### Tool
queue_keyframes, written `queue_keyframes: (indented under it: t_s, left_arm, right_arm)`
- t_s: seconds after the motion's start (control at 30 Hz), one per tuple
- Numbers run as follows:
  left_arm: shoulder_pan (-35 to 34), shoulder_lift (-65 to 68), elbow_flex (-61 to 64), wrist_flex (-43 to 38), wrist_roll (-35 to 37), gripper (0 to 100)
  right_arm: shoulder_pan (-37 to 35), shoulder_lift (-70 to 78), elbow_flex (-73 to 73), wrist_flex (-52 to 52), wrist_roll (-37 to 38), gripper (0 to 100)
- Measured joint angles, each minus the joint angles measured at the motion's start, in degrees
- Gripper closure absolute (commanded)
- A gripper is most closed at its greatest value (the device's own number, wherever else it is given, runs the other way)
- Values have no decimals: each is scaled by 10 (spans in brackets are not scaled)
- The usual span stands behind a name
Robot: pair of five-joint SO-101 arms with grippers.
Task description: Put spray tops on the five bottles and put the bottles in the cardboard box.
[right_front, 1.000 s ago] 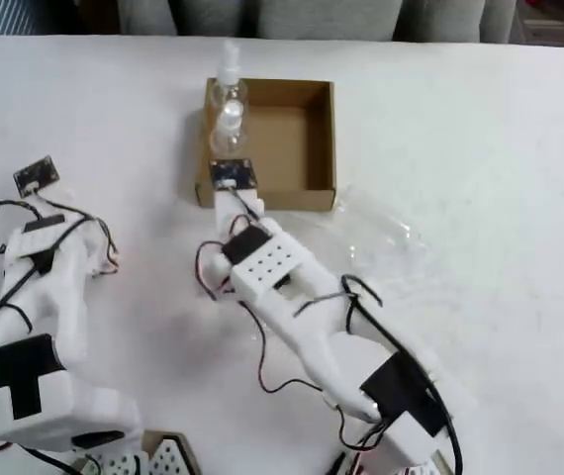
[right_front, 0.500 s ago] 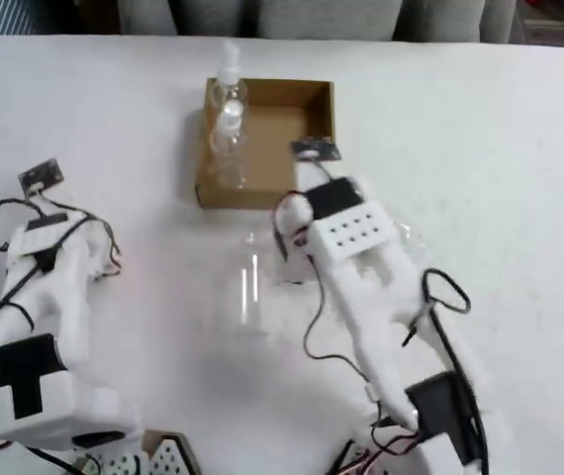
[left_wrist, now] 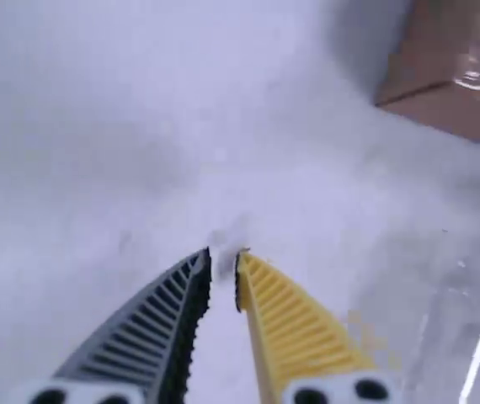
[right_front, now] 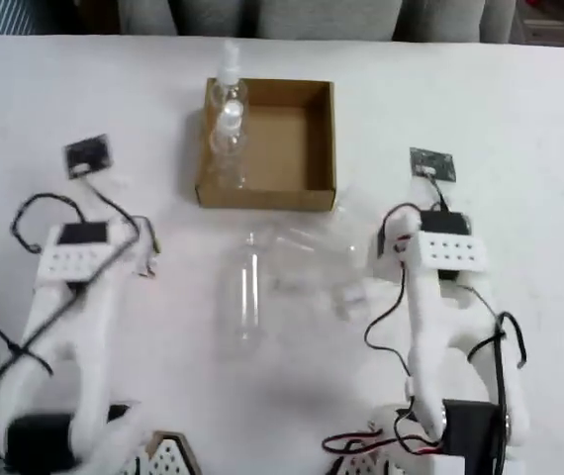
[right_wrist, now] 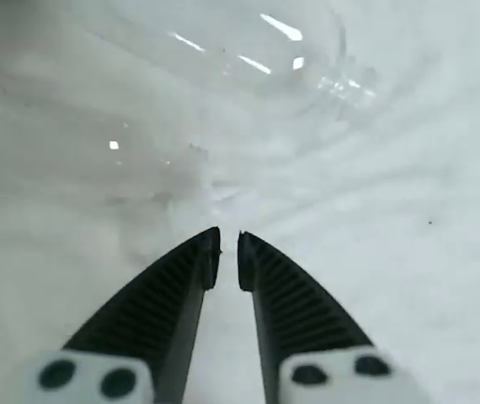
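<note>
"High view first: what has just changed?"

"The right arm (right_front: 440,297) has pulled away from the shallow brown cardboard box (right_front: 287,148). A second ago it stretched across to the box's near left corner. Half a second ago it hung by the near right corner. Now it sits back on the right side of the white table (right_front: 519,148), well apart from the box. The left arm (right_front: 74,287) has come forward and slightly inward on its own side."

"What does that mean for the task?"

"Two clear plastic bottles (right_front: 228,143) sit in a row along the box's left wall. The farther one's pale spray top (right_front: 231,57) pokes past the far wall. The nearer bottle was partly hidden under the arm a second ago; two of five look done. A clear plastic bottle lying on its side (right_front: 247,297) waits on the table between the arms, near the box's front. More clear plastic lies beside it, and I cannot count it."

"And the fingers?"

"Right wrist view: the right arm's black fingers (right_wrist: 173,311) are almost touching, with only a sliver of gap. They hold nothing and point at a clear bottle lying just ahead (right_wrist: 223,59). Left wrist view: the left arm's grey and yellow fingers (left_wrist: 290,328) are likewise nearly closed and empty. They sit over bare table, with the box corner farther off."
</note>
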Motion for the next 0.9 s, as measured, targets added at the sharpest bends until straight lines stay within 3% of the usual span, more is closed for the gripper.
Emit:
queue_keyframes:
  t_s: [0.17, 0.4, 0.53, 0.73, 0.9]
  left_arm:
    - [125, -85, 17, 18, -3, 932]
    - [280, -100, 14, 67, -11, 931]
    - [305, -100, -11, 78, -1, 915]
    - [311, -82, -48, 97, 3, 790]
    - [311, 5, -105, 136, 3, 801]
  right_arm:
    - [30, -1, 15, -2, 46, 983]
    - [73, -1, 38, -21, 92, 983]
    - [84, -1, 50, -47, 110, 983]
    - [96, -1, 55, -66, 113, 983]
    - [95, -1, 62, -76, 114, 983]
